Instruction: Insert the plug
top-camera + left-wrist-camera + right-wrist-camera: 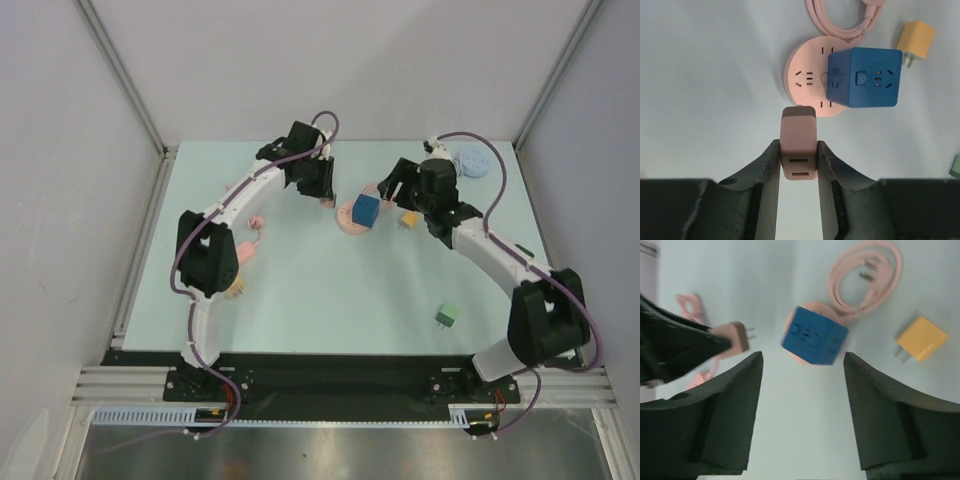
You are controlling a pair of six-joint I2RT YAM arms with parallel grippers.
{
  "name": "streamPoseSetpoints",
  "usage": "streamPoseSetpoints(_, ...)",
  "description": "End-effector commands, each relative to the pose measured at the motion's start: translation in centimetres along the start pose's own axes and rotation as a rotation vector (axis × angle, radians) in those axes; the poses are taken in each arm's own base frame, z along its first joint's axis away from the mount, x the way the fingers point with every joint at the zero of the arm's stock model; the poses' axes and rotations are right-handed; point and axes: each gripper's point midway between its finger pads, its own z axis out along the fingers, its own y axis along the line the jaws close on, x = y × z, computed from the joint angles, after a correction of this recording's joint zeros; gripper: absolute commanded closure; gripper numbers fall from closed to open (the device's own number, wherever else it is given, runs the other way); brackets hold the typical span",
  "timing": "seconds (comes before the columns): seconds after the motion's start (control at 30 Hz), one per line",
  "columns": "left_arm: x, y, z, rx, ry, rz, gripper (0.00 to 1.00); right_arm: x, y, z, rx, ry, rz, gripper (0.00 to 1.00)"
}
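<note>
The left gripper [799, 150] is clenched on a pink rectangular plastic plug [799, 142], its two dark fingers [767, 165] pressing the plug's long sides, with two small slots on the face turned toward the wrist camera and a darker brownish end pointing away. In the left wrist view that far end sits just short of the near rim of a round pink plastic socket disc [807, 80], apart from it. From the right wrist view the plug's two metal prongs [751, 332] stick out toward the disc and touch nothing. A blue plastic cube socket [865, 77] stands on the disc's right part, overhanging its rim, with outlet holes and a button on its top face; in the right wrist view it looks tilted and blurred. The right gripper [802, 360] is released, its two dark fingers [735, 400] spread wide with nothing between them, above the pale green table [330, 290] near the cube. A coiled pink cable [850, 20] lies beyond the disc, joined to it, and a yellow plastic plug [916, 40] lies just to the right of the cube, apart from it. In the top view a small green plastic plug [447, 317] lies well apart toward the right arm's base, and a round light-blue disc [472, 162] sits near the far right corner
</note>
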Motion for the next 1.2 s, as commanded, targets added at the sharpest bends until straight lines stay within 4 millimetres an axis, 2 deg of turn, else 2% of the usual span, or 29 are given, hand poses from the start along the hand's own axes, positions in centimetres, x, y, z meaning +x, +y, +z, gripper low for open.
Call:
streamPoseSetpoints(0.0,-2.1,-1.6,-0.9,0.007,-0.015,0.068,1.0,2.1,-2.3,2.0,0.077,0.133,-0.07,0.33)
streamPoseSetpoints(0.03,-1.9,-1.7,-0.3,0.016,0.002,0.066,1.0,3.6,-3.0,3.1,0.078,0.194,-0.082,0.38)
streamPoseSetpoints(0.07,-0.9,-1.5,0.7,0.009,0.046,0.06,1.0,3.9,-3.0,3.6,0.067,0.217,-0.089,0.39)
streamPoseSetpoints(0.1,-1.7,-1.4,0.6,-0.015,0.031,0.068,1.0,3.5,-2.5,4.2,0.048,0.217,-0.098,0.41)
streamPoseSetpoints(0.13,-1.1,-1.2,0.7,-0.036,0.057,0.069,1.0,4.4,-3.1,5.2,0.049,0.247,-0.112,0.41)
streamPoseSetpoints(0.17,-1.0,-1.1,0.9,-0.046,0.064,0.068,1.0,5.0,-2.8,5.5,0.025,0.276,-0.116,0.41)
streamPoseSetpoints(0.2,-1.0,-0.8,1.2,-0.056,0.068,0.062,1.0,4.5,-2.2,6.1,0.009,0.278,-0.119,0.41)
streamPoseSetpoints(0.23,-0.9,-0.7,1.2,-0.063,0.075,0.062,1.0,5.6,-2.7,6.9,0.009,0.312,-0.137,0.41)
streamPoseSetpoints(0.27,-0.8,-0.6,1.1,-0.073,0.075,0.058,1.0,6.2,-2.4,7.2,-0.021,0.337,-0.135,0.41)
streamPoseSetpoints(0.33,-0.7,-0.1,0.9,-0.109,0.084,0.062,0.99,6.4,-1.9,7.9,-0.058,0.347,-0.147,0.43)
streamPoseSetpoints(0.37,-0.6,-0.2,0.8,-0.102,0.091,0.066,1.0,7.5,-2.0,8.4,-0.079,0.38,-0.156,0.44)
streamPoseSetpoints(0.43,0.0,-0.5,0.2,-0.085,0.12,0.075,1.0,7.9,-1.7,8.8,-0.104,0.399,-0.161,0.49)
streamPoseSetpoints(0.5,0.7,-0.3,-0.9,-0.094,0.137,0.085,1.0,9.0,-1.6,8.9,-0.138,0.445,-0.159,0.55)
streamPoseSetpoints(0.57,1.5,0.1,-1.8,-0.113,0.149,0.095,1.0,9.8,-0.7,8.6,-0.186,0.474,-0.156,0.57)
streamPoseSetpoints(0.6,2.4,0.8,-1.9,-0.13,0.175,0.098,1.0,10.2,-0.2,8.4,-0.198,0.482,-0.163,0.57)
streamPoseSetpoints(0.63,2.3,0.8,-2.9,-0.139,0.163,0.102,1.0,10.5,0.2,8.3,-0.21,0.488,-0.168,0.59)
streamPoseSetpoints(0.7,2.8,1.0,-3.4,-0.136,0.172,0.099,1.0,11.6,1.4,8.0,-0.249,0.505,-0.181,0.59)
streamPoseSetpoints(0.8,2.1,2.3,-4.4,-0.148,0.163,0.067,1.0,13.0,2.5,8.2,-0.277,0.53,-0.197,0.59)
streamPoseSetpoints(0.93,1.0,2.0,-4.4,-0.094,0.152,0.03,1.0,14.0,3.4,8.1,-0.288,0.557,-0.194,0.6)
streamPoseSetpoints(1.0,1.0,2.1,-3.6,-0.091,0.169,0.026,1.0,14.2,3.8,7.9,-0.299,0.556,-0.203,0.6)
streamPoseSetpoints(1.17,2.8,3.7,-2.1,-0.14,0.255,0.033,1.0,14.2,4.4,7.9,-0.319,0.553,-0.226,0.6)
